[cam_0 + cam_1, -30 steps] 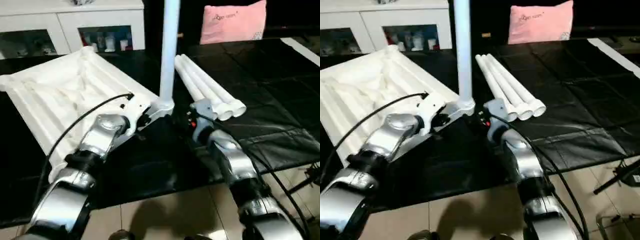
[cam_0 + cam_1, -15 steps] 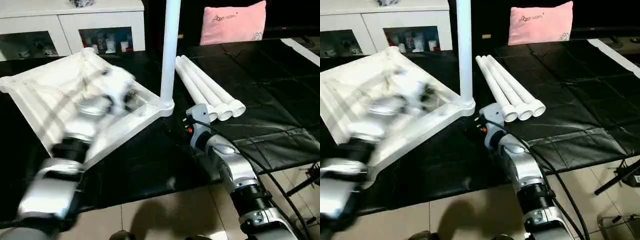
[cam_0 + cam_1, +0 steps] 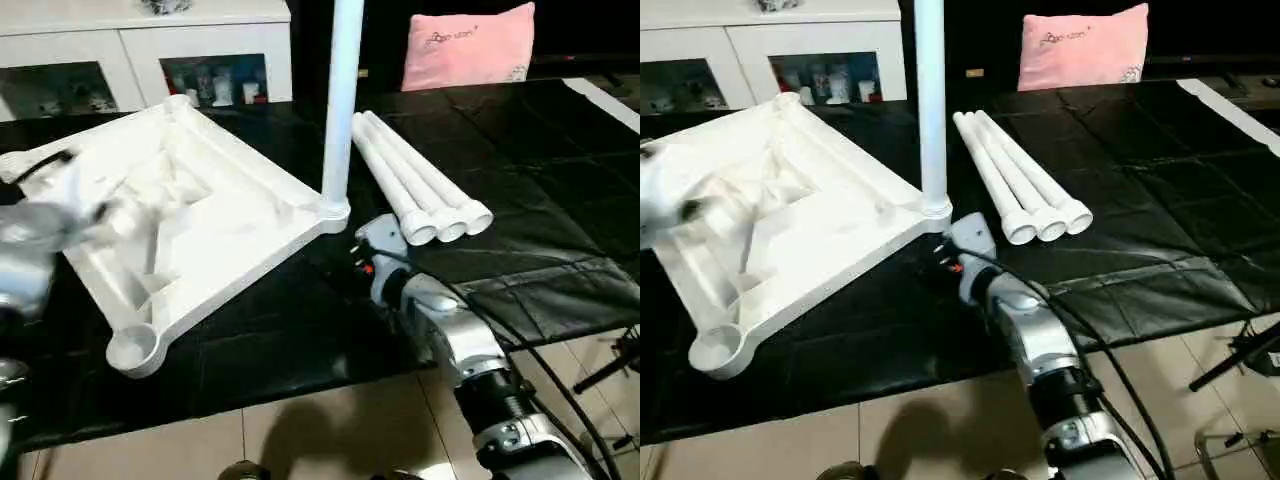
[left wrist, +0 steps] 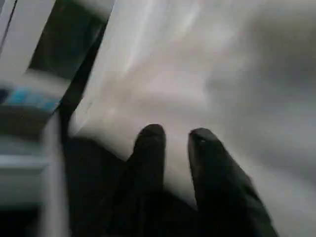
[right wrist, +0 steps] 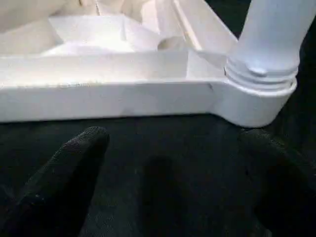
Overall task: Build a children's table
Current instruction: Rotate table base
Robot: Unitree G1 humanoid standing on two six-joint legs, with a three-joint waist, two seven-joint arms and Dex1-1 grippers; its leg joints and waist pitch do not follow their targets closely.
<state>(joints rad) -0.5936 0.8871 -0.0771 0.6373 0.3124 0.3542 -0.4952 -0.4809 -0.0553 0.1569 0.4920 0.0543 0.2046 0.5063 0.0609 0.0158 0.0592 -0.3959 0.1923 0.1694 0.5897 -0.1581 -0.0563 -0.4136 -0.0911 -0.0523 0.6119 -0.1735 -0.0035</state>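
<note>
I saw 1 leg (image 3: 340,100) upright in the tabletop (image 3: 200,230) corner socket. My right gripper (image 5: 173,163) gaped wide beside it; my left gripper (image 4: 175,148) stood narrowly parted, holding nothing

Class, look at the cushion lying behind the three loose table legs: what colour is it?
The cushion is pink, with small dark lettering; it shows best in the left eye view.
</note>
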